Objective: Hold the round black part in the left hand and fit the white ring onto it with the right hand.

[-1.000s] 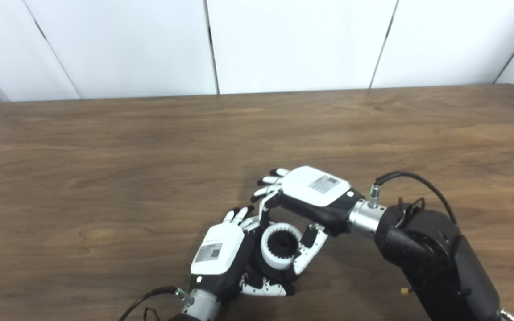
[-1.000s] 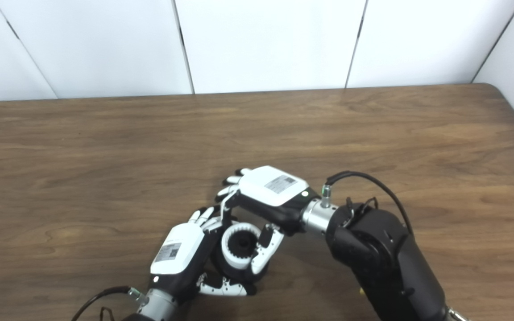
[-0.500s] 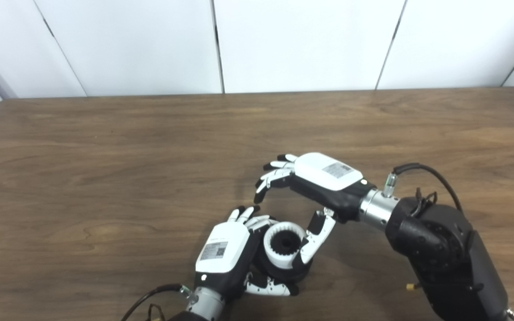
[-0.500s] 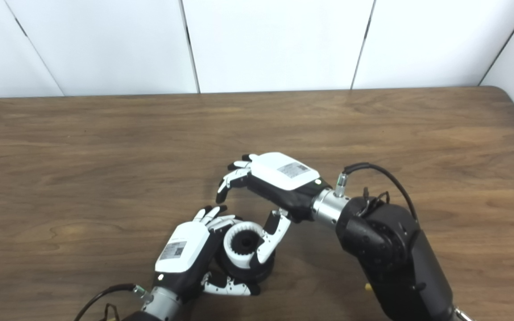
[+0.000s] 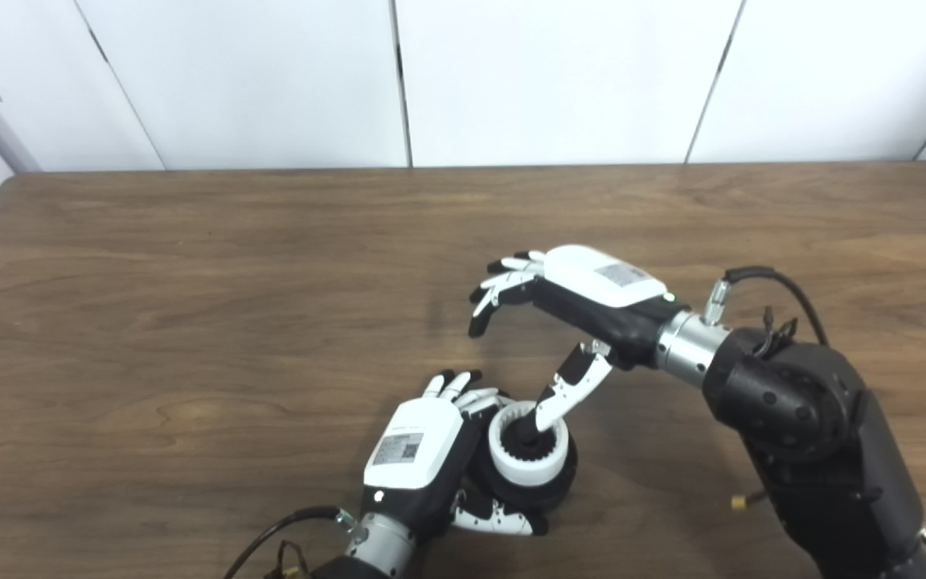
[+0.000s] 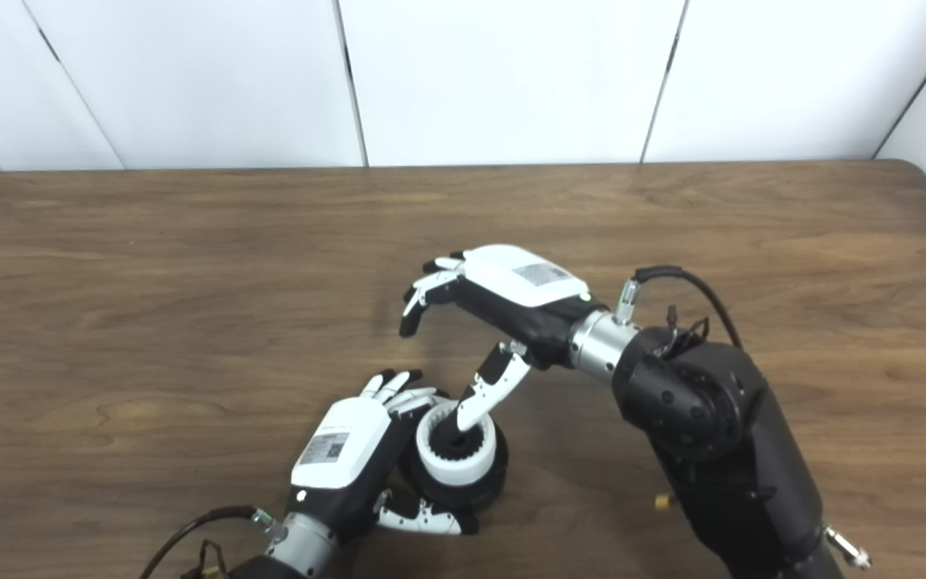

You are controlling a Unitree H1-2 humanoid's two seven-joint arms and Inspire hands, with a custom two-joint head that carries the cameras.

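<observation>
No text can be read. The back of the left hand (image 5: pixel 412 444) bears a small label with a square code, too small to make out. The right hand (image 5: pixel 604 281) bears a similar grey label, also illegible.

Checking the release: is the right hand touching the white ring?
Cannot tell. In both views the right hand is open, its thumb tip overlapping the ring; no gap or contact shows plainly.

We note a matt brown wood-grain table (image 5: pixel 190 281) beneath glossy white plastic wall panels (image 5: pixel 551 72). The white ring (image 5: pixel 529 462), toothed inside, looks like matt plastic on the round black part (image 5: pixel 563 482). Each hand, left hand (image 5: pixel 419 454) and right hand (image 5: pixel 592 297), shows smooth white and black plastic shells, with a brushed metal wrist collar (image 5: pixel 684 350).
</observation>
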